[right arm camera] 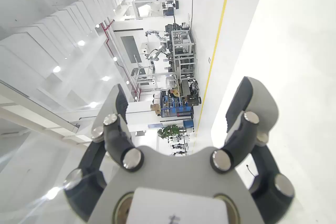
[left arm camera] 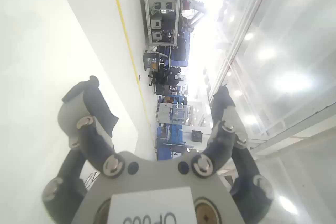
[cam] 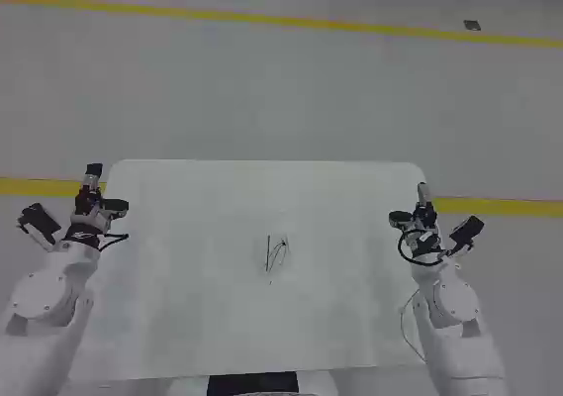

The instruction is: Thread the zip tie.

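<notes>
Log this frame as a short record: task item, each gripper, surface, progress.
zip tie: thin, black, lying loose near the middle of the table
left gripper: open, empty, by the table's left edge
right gripper: open, empty, by the table's right edge
table: white
progress: threading not yet begun

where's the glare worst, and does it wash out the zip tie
Left wrist view: worst, ceiling lights blow out the background beyond the left hand. Right wrist view: milder glare past the right hand. Top view: even light, zip tie plainly dark on the table.
</notes>
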Action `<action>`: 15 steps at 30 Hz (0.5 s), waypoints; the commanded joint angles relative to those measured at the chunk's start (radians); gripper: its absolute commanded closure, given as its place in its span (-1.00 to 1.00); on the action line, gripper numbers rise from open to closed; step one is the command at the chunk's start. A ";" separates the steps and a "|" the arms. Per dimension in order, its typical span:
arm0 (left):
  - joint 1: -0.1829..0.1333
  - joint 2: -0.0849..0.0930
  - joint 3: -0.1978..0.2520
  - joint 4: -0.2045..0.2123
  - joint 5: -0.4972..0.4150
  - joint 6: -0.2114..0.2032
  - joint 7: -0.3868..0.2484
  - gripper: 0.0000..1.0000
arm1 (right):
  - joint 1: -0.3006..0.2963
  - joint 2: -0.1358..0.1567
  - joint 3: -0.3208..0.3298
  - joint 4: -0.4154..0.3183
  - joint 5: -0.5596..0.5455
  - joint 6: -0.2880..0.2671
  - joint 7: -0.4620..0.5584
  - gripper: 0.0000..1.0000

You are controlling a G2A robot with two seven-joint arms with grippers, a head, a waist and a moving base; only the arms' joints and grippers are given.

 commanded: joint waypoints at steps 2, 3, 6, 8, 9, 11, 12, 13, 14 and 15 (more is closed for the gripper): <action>0.005 0.001 0.021 -0.008 0.080 -0.007 -0.048 -1.00 | 0.000 0.000 0.000 0.000 0.000 0.000 0.000 -1.00; 0.007 0.001 0.028 -0.010 0.096 -0.004 -0.058 -1.00 | 0.000 0.000 0.000 0.000 0.000 0.000 0.000 -1.00; 0.009 0.003 0.047 -0.014 0.143 -0.005 -0.095 -1.00 | 0.000 0.000 0.000 0.000 0.000 0.000 0.000 -1.00; 0.009 0.003 0.047 -0.014 0.143 -0.005 -0.095 -1.00 | 0.000 0.000 0.000 0.000 0.000 0.000 0.000 -1.00; 0.009 0.003 0.047 -0.014 0.143 -0.005 -0.095 -1.00 | 0.000 0.000 0.000 0.000 0.000 0.000 0.000 -1.00; 0.009 0.003 0.047 -0.014 0.143 -0.005 -0.095 -1.00 | 0.000 0.000 0.000 0.000 0.000 0.000 0.000 -1.00; 0.009 0.003 0.047 -0.014 0.143 -0.005 -0.095 -1.00 | 0.000 0.000 0.000 0.000 0.000 0.000 0.000 -1.00; 0.009 0.003 0.047 -0.014 0.143 -0.005 -0.095 -1.00 | 0.000 0.000 0.000 0.000 0.000 0.000 0.000 -1.00; 0.009 0.003 0.047 -0.014 0.143 -0.005 -0.095 -1.00 | 0.000 0.000 0.000 0.000 0.000 0.000 0.000 -1.00; 0.009 0.003 0.047 -0.014 0.143 -0.005 -0.095 -1.00 | 0.000 0.000 0.000 0.000 0.000 0.000 0.000 -1.00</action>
